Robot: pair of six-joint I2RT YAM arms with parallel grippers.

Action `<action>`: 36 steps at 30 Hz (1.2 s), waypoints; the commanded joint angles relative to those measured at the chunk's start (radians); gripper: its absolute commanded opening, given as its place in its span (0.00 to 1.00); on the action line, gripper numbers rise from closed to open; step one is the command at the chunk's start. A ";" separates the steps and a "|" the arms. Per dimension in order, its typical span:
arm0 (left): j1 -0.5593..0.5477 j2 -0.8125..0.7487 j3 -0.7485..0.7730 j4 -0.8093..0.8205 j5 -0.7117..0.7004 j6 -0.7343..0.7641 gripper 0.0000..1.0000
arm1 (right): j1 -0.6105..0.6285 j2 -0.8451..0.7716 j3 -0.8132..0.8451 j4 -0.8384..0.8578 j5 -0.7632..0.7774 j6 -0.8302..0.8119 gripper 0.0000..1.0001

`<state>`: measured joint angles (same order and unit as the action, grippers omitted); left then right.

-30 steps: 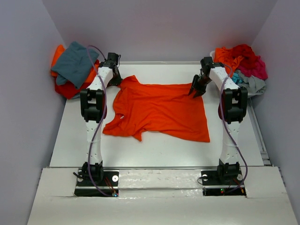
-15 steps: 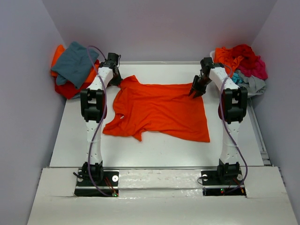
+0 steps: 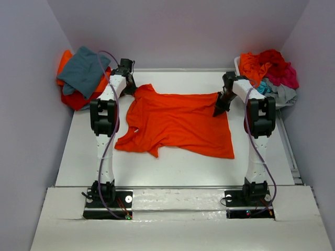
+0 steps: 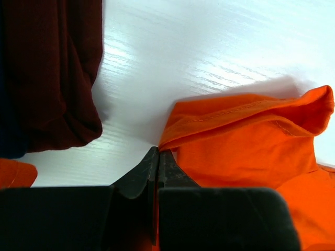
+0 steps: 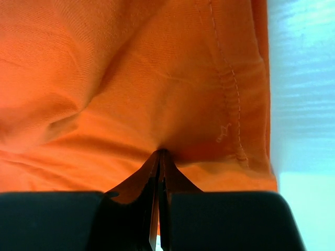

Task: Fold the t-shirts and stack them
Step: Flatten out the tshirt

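White table (image 3: 172, 167), lilac walls. Orange t-shirt (image 3: 178, 123) lies spread flat between your 2 arms, long axis left-right, running from one set of fingers to the other. Left gripper (image 4: 158, 152): jaws fully closed, nipping the shirt's folded edge. The cloth runs off right of the tips, and a dark red cloth (image 4: 52, 73) sits apart on their left. Right gripper (image 5: 159, 154): jaws closed, fabric puckered at the tips, hem seam just right of them. The left pinch is on the far edge, the right well in from it, so most of the body lies base-side of the fingers. I'd expect a fold toward the bases, with neither arm nearer.
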<state>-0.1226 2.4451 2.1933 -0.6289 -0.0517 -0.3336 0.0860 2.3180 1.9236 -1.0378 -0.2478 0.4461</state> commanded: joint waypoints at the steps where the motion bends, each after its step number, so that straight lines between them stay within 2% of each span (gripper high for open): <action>1: 0.001 -0.003 0.039 0.029 0.018 0.013 0.06 | 0.008 -0.088 -0.046 0.031 0.005 -0.004 0.07; 7: 0.001 -0.005 0.060 0.055 -0.003 0.025 0.06 | 0.008 -0.094 -0.071 0.032 0.010 -0.007 0.07; 17: 0.001 -0.031 0.094 0.087 -0.118 0.030 0.06 | 0.017 -0.085 -0.077 0.022 0.021 -0.014 0.07; 36: 0.001 0.002 0.233 0.103 -0.188 0.074 0.06 | 0.017 -0.052 -0.038 0.004 0.027 -0.021 0.07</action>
<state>-0.1226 2.4584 2.3695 -0.5632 -0.1955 -0.2859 0.0929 2.2761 1.8561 -1.0248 -0.2398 0.4408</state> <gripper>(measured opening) 0.090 0.070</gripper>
